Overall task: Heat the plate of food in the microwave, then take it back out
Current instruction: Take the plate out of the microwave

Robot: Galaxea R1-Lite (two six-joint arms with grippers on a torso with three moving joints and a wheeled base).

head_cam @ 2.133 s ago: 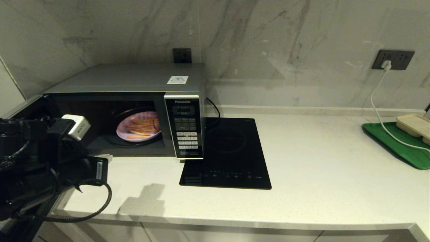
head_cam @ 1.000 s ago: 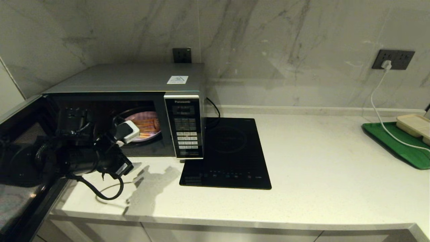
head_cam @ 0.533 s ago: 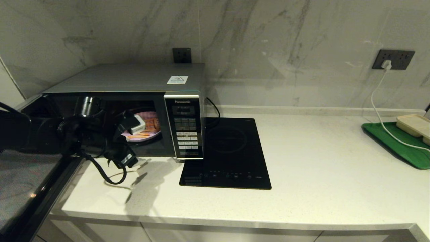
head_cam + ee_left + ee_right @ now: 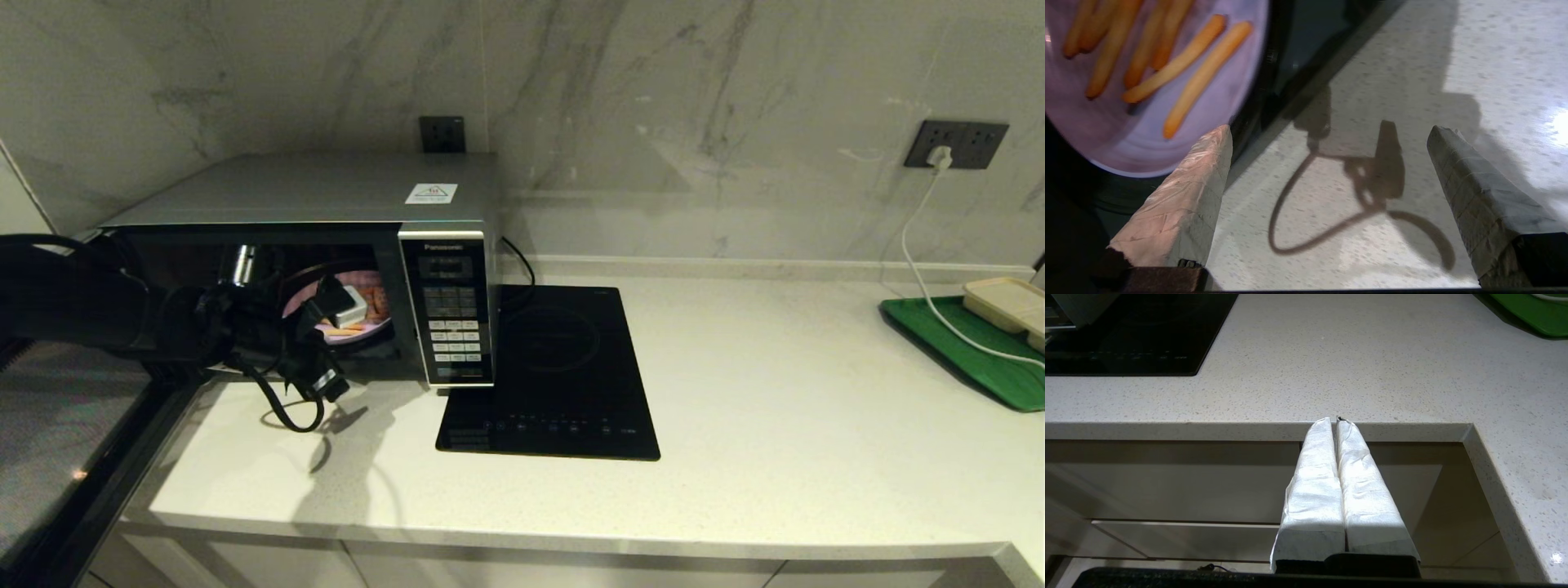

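The silver microwave (image 4: 326, 192) stands at the left of the counter with its door (image 4: 65, 457) swung open toward the lower left. Inside sits the lilac plate (image 4: 359, 331) of orange fries (image 4: 1204, 77); my left wrist covers much of it in the head view. My left arm (image 4: 188, 327) reaches in from the left to the oven's opening. In the left wrist view my left gripper (image 4: 1329, 130) is open and holds nothing. One finger (image 4: 1184, 204) is beside the plate's rim (image 4: 1126, 134), the other over the counter. My right gripper (image 4: 1337, 419) is shut, parked below the counter's front edge.
A black induction cooktop (image 4: 555, 376) lies right beside the microwave. At the far right a green tray (image 4: 971, 351) carries a beige tray (image 4: 1008, 302), and a white cable (image 4: 922, 269) runs down from a wall socket. The open door fills the lower left.
My left arm has swung from the lower left forward and to the right, up to the microwave's opening, and its wrist now covers part of the plate.
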